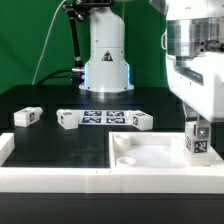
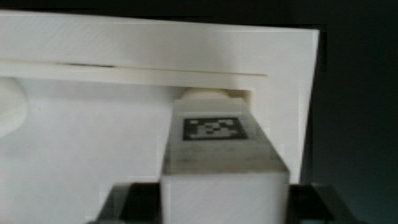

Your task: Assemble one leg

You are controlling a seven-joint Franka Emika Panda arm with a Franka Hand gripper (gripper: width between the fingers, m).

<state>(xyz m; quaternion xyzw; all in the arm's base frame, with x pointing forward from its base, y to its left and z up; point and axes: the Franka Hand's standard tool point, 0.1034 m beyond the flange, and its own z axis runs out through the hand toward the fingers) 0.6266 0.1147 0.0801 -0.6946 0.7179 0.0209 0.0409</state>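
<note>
My gripper is shut on a leg, a small white post with a black-and-white tag, and holds it upright over the right part of the large white square panel. In the wrist view the leg fills the space between my two dark fingers, its far end close to the panel's edge. Three more legs lie on the black table: one at the exterior view's left, one left of centre, one at centre.
The marker board lies flat between the loose legs. The robot base stands behind it. A white raised rim runs along the front and the left of the table.
</note>
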